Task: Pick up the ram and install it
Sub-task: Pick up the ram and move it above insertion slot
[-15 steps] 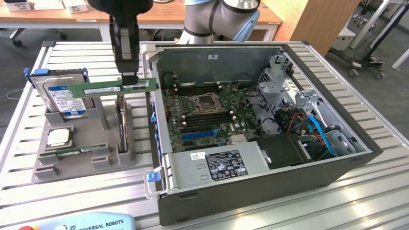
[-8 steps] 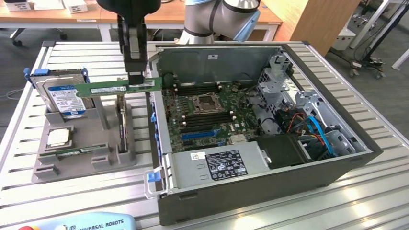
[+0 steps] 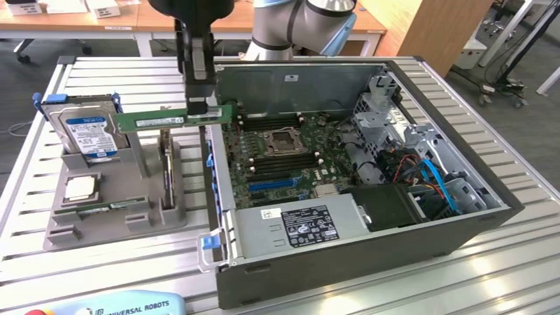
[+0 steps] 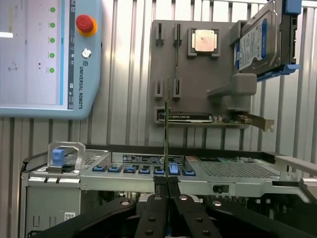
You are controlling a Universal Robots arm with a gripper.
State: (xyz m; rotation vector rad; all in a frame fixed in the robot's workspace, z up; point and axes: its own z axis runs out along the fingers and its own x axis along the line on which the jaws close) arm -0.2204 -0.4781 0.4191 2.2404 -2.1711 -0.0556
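Inside the closed end effector (image 3: 203, 111) sits the ram (image 3: 157, 121).

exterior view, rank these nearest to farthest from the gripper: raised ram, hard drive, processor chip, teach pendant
1. ram: clamped in the jaws of the gripper.
2. hard drive: upright, toward the exterior view's left.
3. processor chip: farther down that left side.
4. teach pendant: at the bottom edge.

Edge-on ram (image 4: 166, 144) — between tight jaws
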